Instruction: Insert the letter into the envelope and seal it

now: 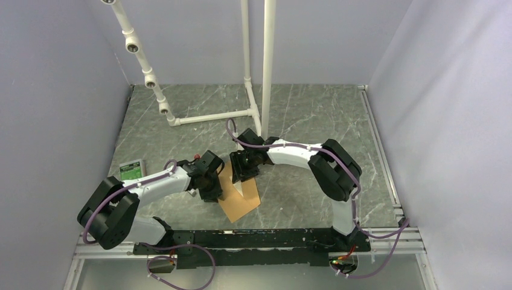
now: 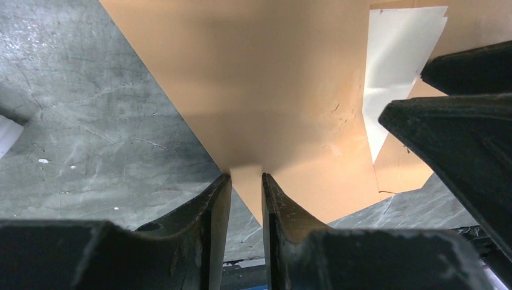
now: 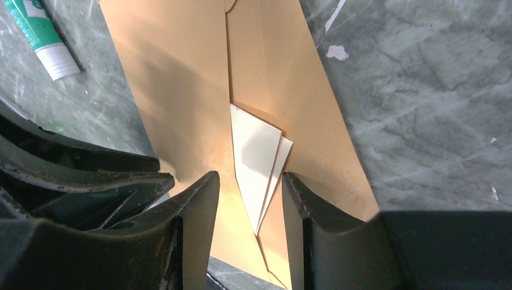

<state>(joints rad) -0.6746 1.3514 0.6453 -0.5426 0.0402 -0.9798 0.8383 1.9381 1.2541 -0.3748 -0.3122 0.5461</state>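
The orange-brown envelope [image 1: 241, 202] lies on the marbled table between the two arms. It also shows in the left wrist view [image 2: 259, 78] and the right wrist view [image 3: 169, 78]. The pale letter [image 3: 256, 157] sticks partly out of the envelope's opening, and it shows in the left wrist view [image 2: 392, 66] too. My right gripper [image 3: 250, 178] is open, its fingers either side of the letter's exposed corner. In the top view it [image 1: 243, 178] sits over the envelope's far end. My left gripper [image 2: 246, 178] has a narrow gap between its jaws, tips at the envelope's edge near a corner. In the top view it [image 1: 212, 194] is at the envelope's left side.
A white pipe frame [image 1: 211, 116] stands at the back of the table. A green and white tube [image 1: 131, 170] lies at the left, also in the right wrist view [image 3: 45, 39]. Grey walls close in three sides.
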